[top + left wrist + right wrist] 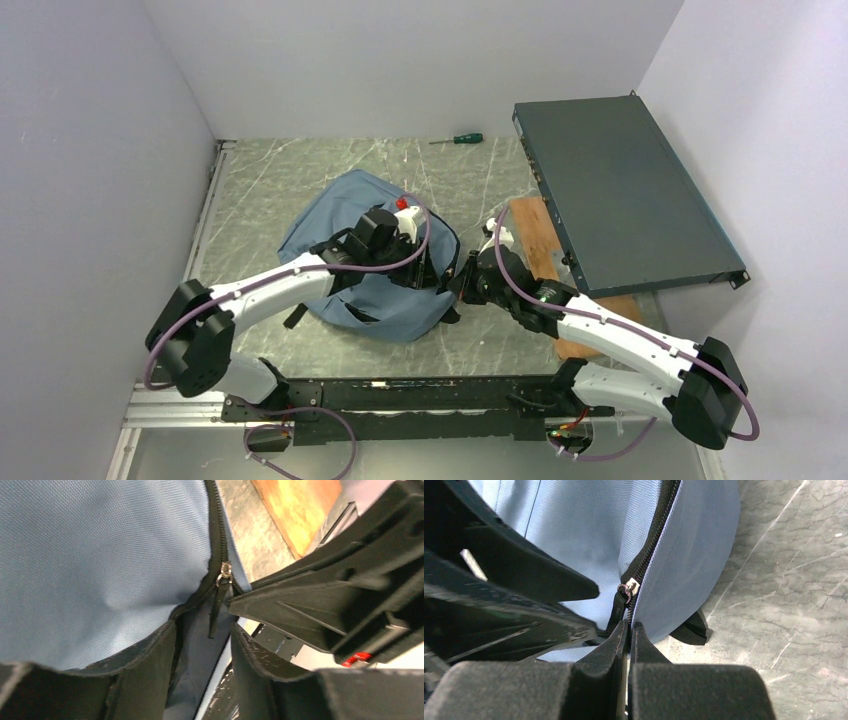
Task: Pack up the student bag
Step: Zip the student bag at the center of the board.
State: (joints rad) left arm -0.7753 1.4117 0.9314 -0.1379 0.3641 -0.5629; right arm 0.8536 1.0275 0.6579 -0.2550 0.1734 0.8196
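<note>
Student bag (345, 205): lies on the counter (260, 190) at the centre of the top view, with both arms reaching onto it.

Right tool (628, 628): jaws closed tight at the bag's right edge. The tips are on the zip line just below the metal slider (629, 587). It cannot be told whether they pinch the black pull tab (618, 612) or the zip tape.

Left tool (202, 645): jaws part open, one finger on either side of the same zip line. The pull tab hangs in the gap. No grip on the fabric can be confirmed.

Surroundings: a wooden board (530, 235) lies just right of the bag. It is partly covered by a flat dark grey metal box (620, 190) in the upper right. A green-handled screwdriver (458, 139) lies at top centre, well apart from the bag.
</note>
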